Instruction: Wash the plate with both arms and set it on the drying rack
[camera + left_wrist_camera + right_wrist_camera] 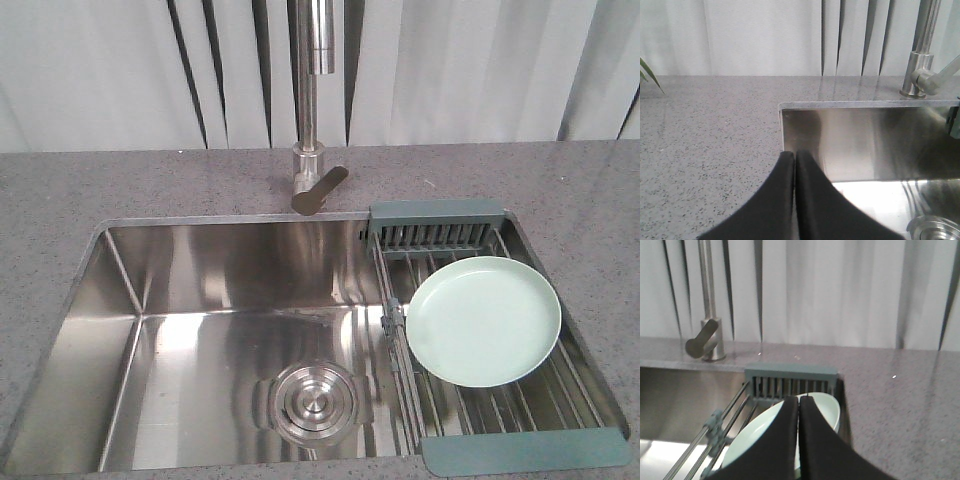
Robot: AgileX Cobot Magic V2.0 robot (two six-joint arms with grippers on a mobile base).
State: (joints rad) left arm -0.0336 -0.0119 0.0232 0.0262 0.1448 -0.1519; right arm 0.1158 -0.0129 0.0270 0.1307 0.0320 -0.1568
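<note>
Right claw (799, 405) pressed together, empty, held level short of the plate (822, 412); left claw (795, 160) likewise pressed together near the sink's (230, 270) left corner. Plate lying flat on the drying rack (440, 235), right of the sink. Best spread fingers first, grip the rim. Grey speckled counter (100, 190), pale curtain (450, 70) behind.

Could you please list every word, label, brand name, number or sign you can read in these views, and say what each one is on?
None: no readable text shows in any of the three views.
The plate, drying rack, faucet, sink, drain and countertop all appear unmarked.
The left gripper and right gripper fingers are plain black, with no lettering visible.
</note>
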